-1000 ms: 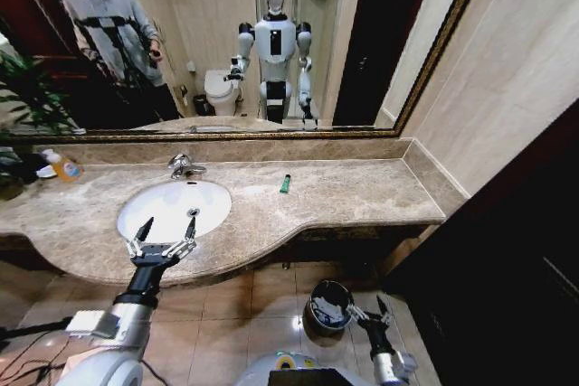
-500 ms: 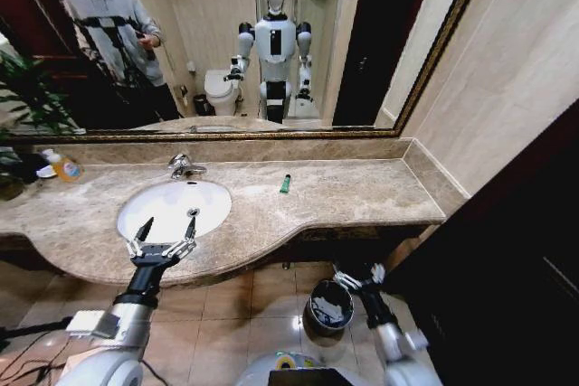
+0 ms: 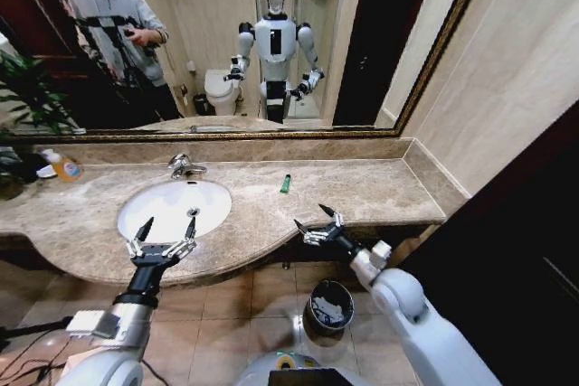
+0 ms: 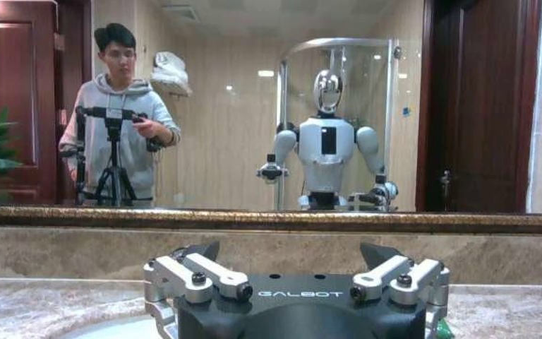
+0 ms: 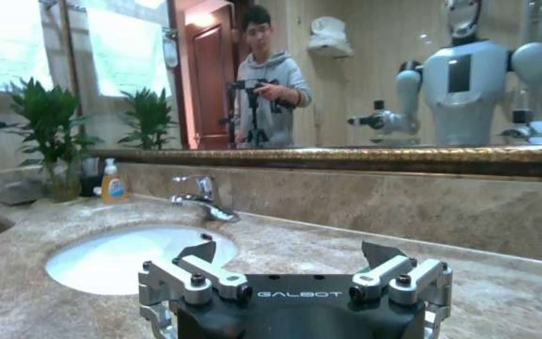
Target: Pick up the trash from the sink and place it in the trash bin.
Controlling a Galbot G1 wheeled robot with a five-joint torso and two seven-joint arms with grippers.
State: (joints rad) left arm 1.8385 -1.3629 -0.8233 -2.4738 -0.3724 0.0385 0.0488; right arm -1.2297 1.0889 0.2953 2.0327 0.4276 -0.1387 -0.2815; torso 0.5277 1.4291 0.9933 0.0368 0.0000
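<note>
Marble counter (image 3: 362,189); sink (image 3: 174,208) bare; bin (image 3: 331,305) holds trash.

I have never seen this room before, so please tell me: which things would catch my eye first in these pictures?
First, the large mirror behind the counter, reflecting the robot itself. Next, the white sink set in the beige marble, with the open left gripper hovering at its front edge and the open right gripper raised over the counter's front edge. A small green tube lies alone on the counter, and the trash bin stands on the floor below.
</note>
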